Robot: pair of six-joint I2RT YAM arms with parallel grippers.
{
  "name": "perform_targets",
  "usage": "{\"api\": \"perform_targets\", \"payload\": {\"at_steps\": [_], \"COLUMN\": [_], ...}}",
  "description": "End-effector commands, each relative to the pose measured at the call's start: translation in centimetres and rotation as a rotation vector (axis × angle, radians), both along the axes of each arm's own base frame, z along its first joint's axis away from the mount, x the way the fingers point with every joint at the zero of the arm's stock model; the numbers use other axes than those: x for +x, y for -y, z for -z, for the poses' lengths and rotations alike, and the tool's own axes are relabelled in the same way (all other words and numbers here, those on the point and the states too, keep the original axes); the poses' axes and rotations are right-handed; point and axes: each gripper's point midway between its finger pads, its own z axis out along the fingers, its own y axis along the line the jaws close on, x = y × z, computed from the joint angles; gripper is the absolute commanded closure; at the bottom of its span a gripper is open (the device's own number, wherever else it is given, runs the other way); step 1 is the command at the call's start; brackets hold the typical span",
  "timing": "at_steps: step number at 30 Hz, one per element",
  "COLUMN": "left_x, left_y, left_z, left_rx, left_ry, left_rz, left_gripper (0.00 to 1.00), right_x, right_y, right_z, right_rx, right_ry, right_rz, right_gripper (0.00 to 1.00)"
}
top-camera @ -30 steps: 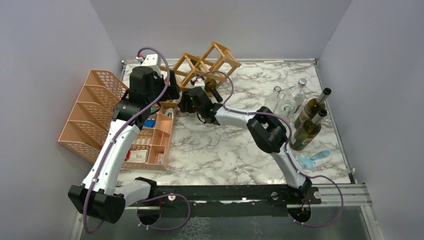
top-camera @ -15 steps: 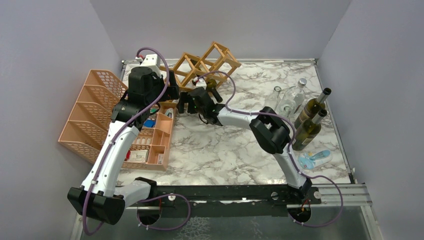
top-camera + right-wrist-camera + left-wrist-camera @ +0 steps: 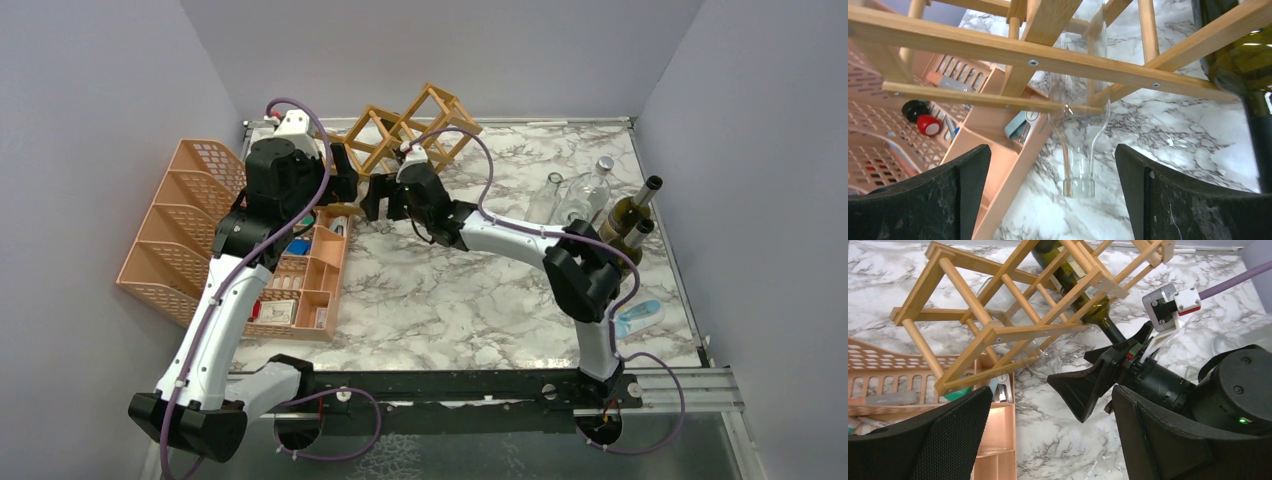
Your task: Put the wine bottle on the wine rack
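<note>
Your right tool (image 3: 380, 203) has let go and risen, jaws wide and empty; your left tool (image 3: 1052, 395) gapes empty too. Hidden from above, the dark green glass wine bottle (image 3: 1095, 315) shows in the left wrist view, lying in the light wooden lattice wine rack (image 3: 998, 332).

The wine rack (image 3: 1023, 331) is matt bare wood, the wine bottle (image 3: 1095, 316) glossy dark-green glass.

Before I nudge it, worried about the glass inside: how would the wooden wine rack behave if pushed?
The wine rack is thin slats in an open lattice, so probably light yet stiff, likely to slide on the smooth marble tabletop. A green bottle and a clear bottle lie in its cells, so a shove might jolt them or slide them out.
</note>
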Motion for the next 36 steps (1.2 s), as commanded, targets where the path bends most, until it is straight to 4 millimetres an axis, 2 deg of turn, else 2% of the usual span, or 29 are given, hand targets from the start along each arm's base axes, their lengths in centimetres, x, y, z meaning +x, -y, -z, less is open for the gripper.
{"api": "perform_targets", "payload": {"at_steps": [1, 6, 10, 15, 21, 24, 26, 31, 36], "left_x": [-0.9, -2.0, -2.9, -3.3, -3.2, -3.1, -3.1, -3.1, -2.9], "left_y": [1.5, 3.1, 4.5, 5.3, 5.7, 5.7, 5.7, 5.5, 5.6], "left_z": [-0.7, -0.3, 0.6, 1.1, 1.1, 1.3, 1.3, 1.5, 2.4], "left_rx": [-0.047, -0.086, -0.119, -0.15, -0.176, -0.185, -0.191, -0.179, -0.174], "left_ry": [0.041, 0.059, 0.047, 0.061, 0.073, 0.078, 0.086, 0.087, 0.068], "left_rz": [0.1, 0.2, 0.286, 0.331, 0.338, 0.334, 0.332, 0.327, 0.332], "left_gripper": [0.05, 0.05, 0.05, 0.04, 0.04, 0.04, 0.04, 0.04, 0.04], "right_x": [-1.9, -4.9, -7.4, -9.9, -10.8, -10.6, -10.6, -10.6, -10.2], "right_y": [2.8, 8.5, 14.3, 20.5, 26.5, 30.2, 32.7, 36.5, 38.3], "right_z": [-2.0, -2.9, -4.8, -8.2, -14.2, -16.9, -17.8, -17.8, -16.1], "right_rx": [-0.086, -0.22, -0.369, -0.495, -0.533, -0.575, -0.613, -0.617, -0.563], "right_ry": [0.011, -0.002, -0.005, 0.035, 0.131, 0.189, 0.212, 0.182, 0.118], "right_rz": [-0.032, 0.0, 0.058, 0.111, 0.301, 0.479, 0.607, 0.731, 0.769], "right_gripper": [0.05, 0.1, 0.12, 0.13, 0.13, 0.13, 0.12, 0.12, 0.12]}}
